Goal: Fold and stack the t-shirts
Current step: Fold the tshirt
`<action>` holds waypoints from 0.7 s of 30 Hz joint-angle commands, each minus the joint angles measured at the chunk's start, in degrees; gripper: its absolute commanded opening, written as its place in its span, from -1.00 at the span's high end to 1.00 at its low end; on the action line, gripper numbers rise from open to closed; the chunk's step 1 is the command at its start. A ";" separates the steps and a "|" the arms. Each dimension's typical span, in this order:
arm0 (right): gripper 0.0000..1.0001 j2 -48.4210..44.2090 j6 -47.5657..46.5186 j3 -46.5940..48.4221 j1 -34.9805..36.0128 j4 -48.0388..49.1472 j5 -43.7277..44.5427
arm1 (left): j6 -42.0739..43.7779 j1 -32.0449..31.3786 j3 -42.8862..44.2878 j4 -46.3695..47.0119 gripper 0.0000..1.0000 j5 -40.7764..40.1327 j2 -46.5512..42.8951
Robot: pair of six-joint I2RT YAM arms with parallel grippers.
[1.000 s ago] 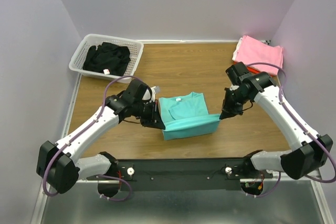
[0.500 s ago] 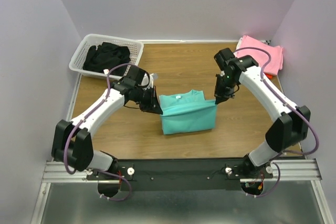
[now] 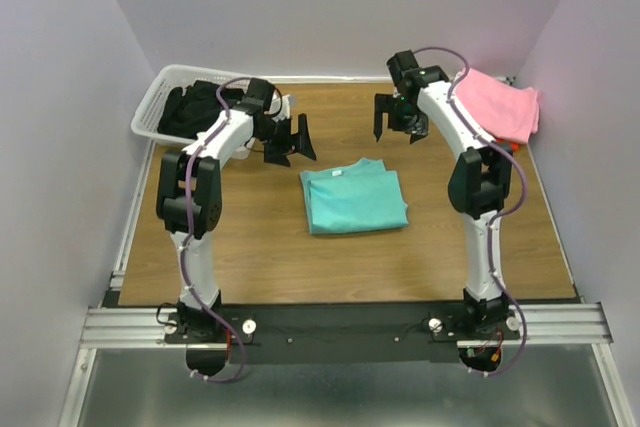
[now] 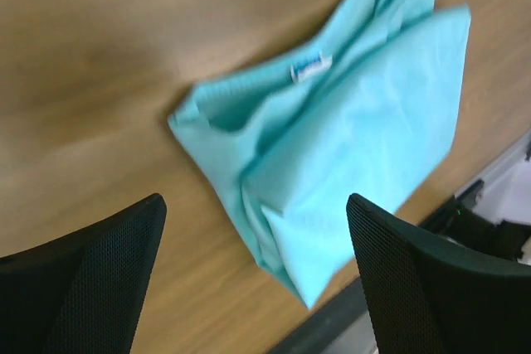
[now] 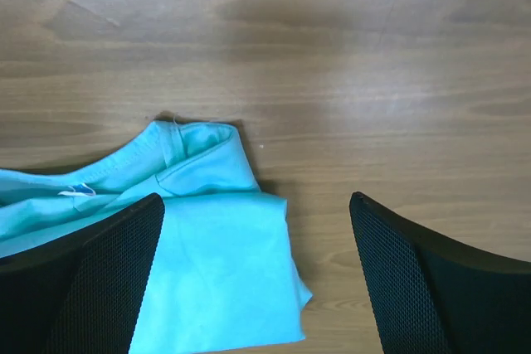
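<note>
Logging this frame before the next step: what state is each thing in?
turquoise t-shirt: folded, flat on the table, held by neither claw.
pink t-shirt: folded, at the far right corner.
left claw: open, empty.
right claw: open, empty.
basket: holds black clothes.

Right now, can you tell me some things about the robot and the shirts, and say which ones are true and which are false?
1. The turquoise t-shirt lies folded on the table. True.
2. The left gripper is pinching the turquoise t-shirt. False: it is open, holds nothing, and is away from the shirt.
3. The pink t-shirt lies at the far right corner of the table. True.
4. The white basket has nothing in it. False: dark clothes lie inside it.
5. The right gripper is open. True.
</note>
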 commanded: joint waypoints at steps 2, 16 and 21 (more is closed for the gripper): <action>-1.00 -1.45 -5.94 3.31 -1.25 0.49 -1.62 | 2.30 -0.05 6.66 -1.24 -0.94 -3.02 2.74; -0.91 -21.41 -11.92 -34.24 -11.36 16.65 -22.78 | 2.91 -2.07 -9.51 3.33 -0.94 0.67 -4.64; -0.82 -21.50 -12.09 -40.13 -11.45 21.14 -26.31 | 2.74 -3.29 -11.27 4.03 -0.83 0.67 -4.56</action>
